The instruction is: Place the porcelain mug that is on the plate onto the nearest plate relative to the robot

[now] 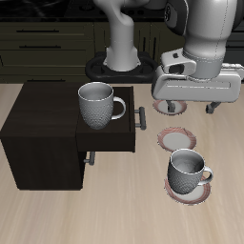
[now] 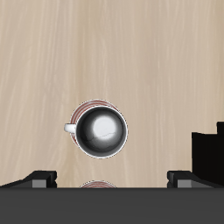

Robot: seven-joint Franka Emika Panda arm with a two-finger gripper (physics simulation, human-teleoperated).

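The porcelain mug [image 1: 187,171] stands upright on a plate [image 1: 195,194] near the table's front edge, its handle away from the cabinet. It also shows in the wrist view [image 2: 103,131], seen from above, with its plate's rim [image 2: 81,111] around it. An empty plate [image 1: 178,140] lies farther back. A third plate [image 1: 169,108] lies farther back still, partly hidden behind my gripper. My gripper [image 1: 186,107] hangs high above the plates, open and empty, its jaws wide apart [image 2: 112,179].
A look-alike mug [image 1: 98,103] stands in a dark cabinet's drawer [image 1: 112,141], which is pulled open toward the plates. The cabinet's edge shows in the wrist view [image 2: 210,153]. The robot's base [image 1: 122,59] is at the back.
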